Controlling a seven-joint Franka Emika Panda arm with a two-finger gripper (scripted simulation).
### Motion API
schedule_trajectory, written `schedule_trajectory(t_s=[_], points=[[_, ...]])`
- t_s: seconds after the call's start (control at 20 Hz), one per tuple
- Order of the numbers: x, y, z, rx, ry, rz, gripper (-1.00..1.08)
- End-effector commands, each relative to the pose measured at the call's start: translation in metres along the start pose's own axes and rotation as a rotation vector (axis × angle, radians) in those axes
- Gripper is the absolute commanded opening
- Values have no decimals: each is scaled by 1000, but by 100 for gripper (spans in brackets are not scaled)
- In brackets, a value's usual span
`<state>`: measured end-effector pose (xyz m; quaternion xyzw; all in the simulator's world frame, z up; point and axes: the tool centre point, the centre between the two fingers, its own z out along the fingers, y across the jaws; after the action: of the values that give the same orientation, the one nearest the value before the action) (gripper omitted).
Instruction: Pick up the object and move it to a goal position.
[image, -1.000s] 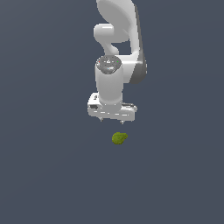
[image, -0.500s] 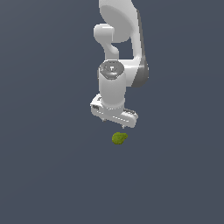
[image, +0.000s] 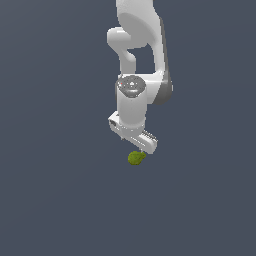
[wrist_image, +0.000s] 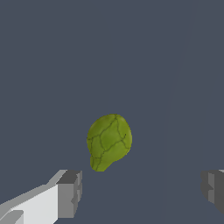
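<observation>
Your white gripper (image: 135, 144) hangs directly above the olive-green blob (image: 136, 158), fingers (wrist_image: 70, 192) spread wide and holding nothing; the blob (wrist_image: 108, 141) lies on the dark grey floor (image: 60, 200), untouched.

White arm hangs vertical — gripper (image: 136, 148) downward, fingers (wrist_image: 69, 194) spread wide.

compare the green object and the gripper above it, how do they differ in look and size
The object is olive green and lumpy with a short stub; the gripper is smooth, blocky and white, with grey fingers. The object is much narrower than the gripper. It lies on the dark surface, while the gripper hangs open above it.
</observation>
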<state>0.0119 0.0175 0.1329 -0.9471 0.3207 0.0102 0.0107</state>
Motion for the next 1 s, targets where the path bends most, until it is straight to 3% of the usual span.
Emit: schedule_trajectory(t_s=[0.0, 0.95], points=[[0, -3, 4, -1, 1, 66, 100], [-1, -23, 31, -4, 18, 549, 100]])
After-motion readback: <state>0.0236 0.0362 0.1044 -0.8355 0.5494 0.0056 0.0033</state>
